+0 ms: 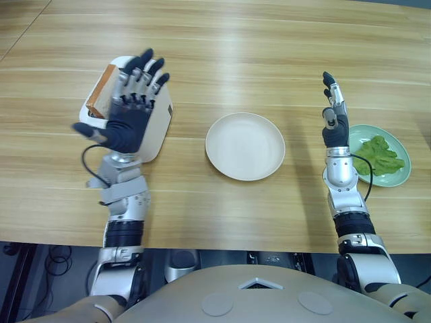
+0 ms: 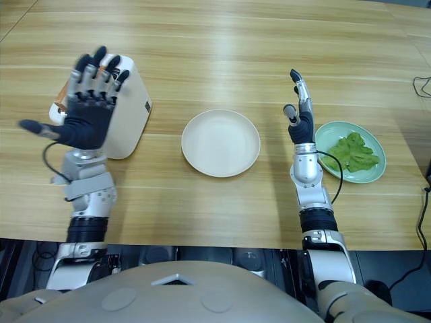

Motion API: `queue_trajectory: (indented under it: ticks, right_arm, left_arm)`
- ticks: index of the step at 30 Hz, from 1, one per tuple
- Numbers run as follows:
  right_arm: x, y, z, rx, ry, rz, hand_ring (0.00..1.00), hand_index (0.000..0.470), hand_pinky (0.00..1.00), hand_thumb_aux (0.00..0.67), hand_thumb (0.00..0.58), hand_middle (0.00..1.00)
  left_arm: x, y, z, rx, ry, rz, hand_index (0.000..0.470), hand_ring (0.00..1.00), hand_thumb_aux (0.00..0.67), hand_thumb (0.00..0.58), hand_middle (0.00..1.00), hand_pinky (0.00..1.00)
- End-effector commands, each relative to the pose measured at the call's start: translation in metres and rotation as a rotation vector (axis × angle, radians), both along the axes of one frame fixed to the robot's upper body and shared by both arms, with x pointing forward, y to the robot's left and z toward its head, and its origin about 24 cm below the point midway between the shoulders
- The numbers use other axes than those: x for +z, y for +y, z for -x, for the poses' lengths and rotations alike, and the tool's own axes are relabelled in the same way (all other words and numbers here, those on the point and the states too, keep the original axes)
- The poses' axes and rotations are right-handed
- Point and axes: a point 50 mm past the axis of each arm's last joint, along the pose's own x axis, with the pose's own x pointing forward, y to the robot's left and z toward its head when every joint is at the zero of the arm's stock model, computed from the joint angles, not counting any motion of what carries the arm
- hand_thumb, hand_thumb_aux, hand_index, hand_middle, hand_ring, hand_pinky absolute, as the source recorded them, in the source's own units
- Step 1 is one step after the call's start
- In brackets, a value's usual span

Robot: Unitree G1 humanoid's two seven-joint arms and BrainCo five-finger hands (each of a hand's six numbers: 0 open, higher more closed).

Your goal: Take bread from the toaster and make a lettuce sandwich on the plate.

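Observation:
A white toaster (image 1: pixel 158 124) stands on the wooden table at the left, with a brown slice of bread (image 1: pixel 105 94) sticking up from its slot. My left hand (image 1: pixel 129 104) is raised in front of the toaster, fingers spread and open, holding nothing. An empty cream plate (image 1: pixel 245 145) lies at the table's middle. To its right my right hand (image 1: pixel 333 111) is held upright and open, edge-on, beside a green dish (image 1: pixel 401 176) holding lettuce (image 1: pixel 379 155).
A black cable (image 1: pixel 89 168) loops in the air by my left wrist. The table's front edge runs close below both forearms. Wide bare wood stretches behind the plate and toaster.

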Motion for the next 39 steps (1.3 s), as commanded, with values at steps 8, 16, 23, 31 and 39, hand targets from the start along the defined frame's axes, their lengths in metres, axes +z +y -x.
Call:
queue_trajectory:
  ticks: [8, 16, 23, 31, 39]
  right_arm:
    - [0.018, -0.038, 0.011, -0.121, -0.056, 0.055, 0.0, 0.0, 0.0, 0.0, 0.0, 0.0]
    - [0.019, -0.047, 0.014, -0.149, -0.053, 0.07, 0.0, 0.0, 0.0, 0.0, 0.0, 0.0]
    - [0.017, -0.052, 0.015, -0.162, -0.043, 0.077, 0.0, 0.0, 0.0, 0.0, 0.0, 0.0]
    - [0.016, -0.049, 0.014, -0.155, -0.039, 0.077, 0.0, 0.0, 0.0, 0.0, 0.0, 0.0]
    - [0.014, -0.048, 0.015, -0.156, -0.034, 0.075, 0.0, 0.0, 0.0, 0.0, 0.0, 0.0]
  left_arm:
    - [0.02, 0.083, 0.008, 0.756, -0.073, -0.558, 0.0, 0.0, 0.0, 0.0, 0.0, 0.0]
    - [-0.02, 0.126, -0.012, 1.049, 0.166, -0.9, 0.0, 0.0, 0.0, 0.0, 0.0, 0.0]
    - [-0.052, 0.138, -0.021, 1.146, 0.292, -1.123, 0.0, 0.0, 0.0, 0.0, 0.0, 0.0]
    - [-0.056, 0.143, -0.026, 1.197, 0.312, -1.18, 0.034, 0.0, 0.05, 0.083, 0.0, 0.0]
    - [-0.049, 0.135, -0.031, 1.176, 0.261, -1.149, 0.307, 0.0, 0.447, 0.516, 0.0, 0.0]
